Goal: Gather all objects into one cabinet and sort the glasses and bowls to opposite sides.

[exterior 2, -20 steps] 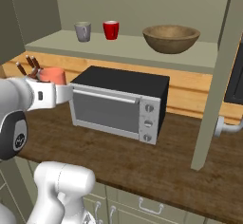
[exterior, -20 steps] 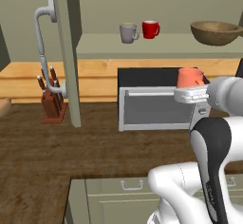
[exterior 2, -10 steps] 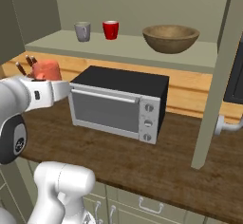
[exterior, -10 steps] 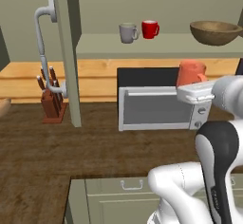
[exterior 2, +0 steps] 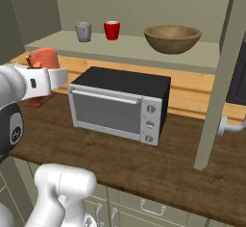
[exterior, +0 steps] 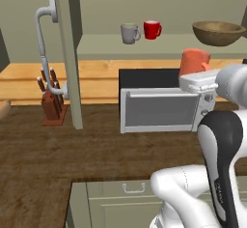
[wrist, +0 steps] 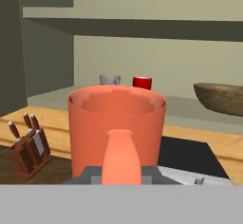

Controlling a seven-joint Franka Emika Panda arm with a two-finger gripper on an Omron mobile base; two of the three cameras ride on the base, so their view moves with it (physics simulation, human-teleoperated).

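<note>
My gripper (exterior: pixel 196 75) is shut on the handle of the coral-orange mug (exterior: pixel 194 60), holding it upright in the air in front of the toaster oven. In the hand view this mug (wrist: pixel 116 118) looms close, handle toward me, above the gripper (wrist: pixel 121 174). From the right base it is the mug (exterior 2: pixel 43 57) left of the oven, over the gripper (exterior 2: pixel 47 75). The open olive cabinet's shelf (exterior: pixel 106 48) carries a grey mug (exterior: pixel 129 33), a red mug (exterior: pixel 152 29) and, further right, the wooden bowl (exterior: pixel 218 32).
A black and silver toaster oven (exterior: pixel 161 104) stands on the wooden counter (exterior: pixel 72 145) below the shelf. The cabinet door (exterior: pixel 67 53) hangs open edge-on with its pale handle (exterior: pixel 42 43); a knife block (exterior: pixel 52 104) sits behind it. Another door edge (exterior 2: pixel 222 77) stands at right.
The gripper has lifted the coral-orange mug higher, from about oven-top level up toward the height of the shelf. The things on the shelf have not moved.
</note>
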